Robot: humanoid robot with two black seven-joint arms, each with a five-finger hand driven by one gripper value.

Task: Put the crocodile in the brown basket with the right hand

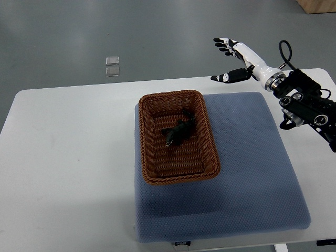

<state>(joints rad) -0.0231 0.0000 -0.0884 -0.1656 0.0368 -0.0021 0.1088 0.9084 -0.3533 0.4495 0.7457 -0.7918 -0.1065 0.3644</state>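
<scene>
A dark crocodile toy (179, 131) lies inside the brown wicker basket (149, 142), near its middle, head toward the front left. The basket sits on a blue-grey mat (247, 168). My right hand (226, 59) is raised beyond the table's far edge, up and to the right of the basket, with white and black fingers (224, 44) spread and nothing in them. Its arm (304, 102) comes in from the right edge. The left arm does not show.
The mat lies on a white table (68, 157). Two small clear squares (112, 65) lie on the grey floor behind the table. A wooden corner (317, 5) shows at the top right.
</scene>
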